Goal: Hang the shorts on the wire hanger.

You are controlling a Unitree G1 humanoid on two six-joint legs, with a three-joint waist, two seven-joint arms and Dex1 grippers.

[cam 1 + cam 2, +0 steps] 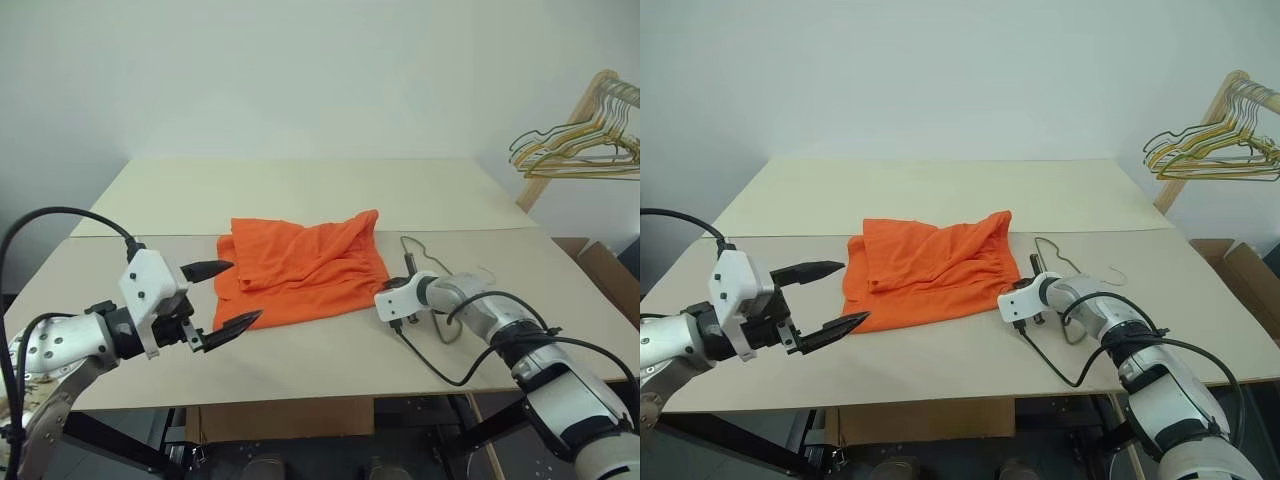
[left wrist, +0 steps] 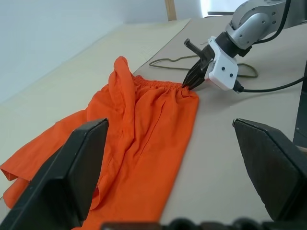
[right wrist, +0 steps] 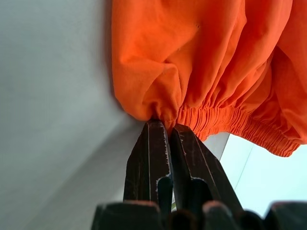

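The left gripper (image 1: 223, 296) hovers above the near left part of the table (image 1: 300, 190) with its two black fingers spread wide and nothing between them, just short of the left edge of the shorts (image 1: 300, 268). The shorts lie crumpled near the middle of the table, with folds running across the fabric and the gathered elastic waistband (image 3: 225, 120) turned toward the right. The fabric appears thin, light and limp, so it will probably sag and bunch when lifted and will not hold its shape unsupported. The waistband is the firmest part and the best place to take hold; two holds spread along it would likely keep the opening taut. The right gripper (image 2: 188, 84) has its fingers pinched together on the near corner of the waistband, as the right wrist view shows. The wire hanger (image 1: 440, 272) lies flat on the table just right of the shorts, partly behind the right arm. It looks thin, stiff and light, and may slide if nudged.
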